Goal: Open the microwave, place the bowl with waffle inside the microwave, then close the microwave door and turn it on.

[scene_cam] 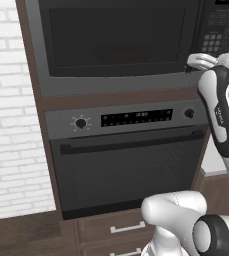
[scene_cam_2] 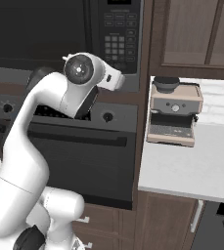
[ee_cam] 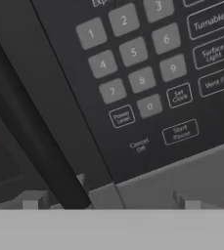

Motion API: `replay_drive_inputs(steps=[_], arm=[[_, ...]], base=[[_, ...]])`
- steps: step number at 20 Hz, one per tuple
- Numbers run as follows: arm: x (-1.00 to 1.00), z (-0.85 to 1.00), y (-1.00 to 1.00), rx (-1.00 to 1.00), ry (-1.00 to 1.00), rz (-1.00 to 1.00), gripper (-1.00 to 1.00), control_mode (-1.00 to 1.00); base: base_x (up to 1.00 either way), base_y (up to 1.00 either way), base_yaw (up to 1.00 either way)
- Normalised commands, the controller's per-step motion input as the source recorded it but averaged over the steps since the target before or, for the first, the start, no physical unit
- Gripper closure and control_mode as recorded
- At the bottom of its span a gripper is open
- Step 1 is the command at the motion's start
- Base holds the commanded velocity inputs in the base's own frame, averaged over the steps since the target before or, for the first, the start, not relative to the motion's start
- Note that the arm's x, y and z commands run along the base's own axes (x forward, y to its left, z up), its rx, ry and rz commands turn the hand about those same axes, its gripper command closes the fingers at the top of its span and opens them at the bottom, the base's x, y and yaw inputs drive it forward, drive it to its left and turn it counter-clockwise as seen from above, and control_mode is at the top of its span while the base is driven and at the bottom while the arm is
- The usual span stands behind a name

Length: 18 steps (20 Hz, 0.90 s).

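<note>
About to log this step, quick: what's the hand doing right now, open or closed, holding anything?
Hand: open, holding nothing, fingertips apart just below the microwave keypad.

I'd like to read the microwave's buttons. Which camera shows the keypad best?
The hand view: the keypad is close enough to read the digits, Start/Pause and Cancel/Off. The right base view shows the keypad whole but with unreadable buttons. The left base view catches just part of it at the edge, above the arm.

Dim, flat rendered light; soft blur.
</note>
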Motion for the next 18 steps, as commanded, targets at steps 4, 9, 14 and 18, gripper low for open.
replay_drive_inputs(steps=[4,9,14,18], arm=[[-0.37,0.09,-0.27,0.00,-0.13,0.00,-1.00,-1.00],[-0.40,0.18,-0.28,-0.01,-0.21,0.00,-1.00,-1.00],[-0.20,0.03,-0.19,-0.04,-0.15,0.00,-1.00,-1.00],[0.00,-0.02,-0.01,0.00,0.00,0.00,-1.00,-1.00]], base=[[0.00,0.00,0.00],[0.00,0.00,0.00],[0.00,0.00,0.00],[0.00,0.00,0.00]])
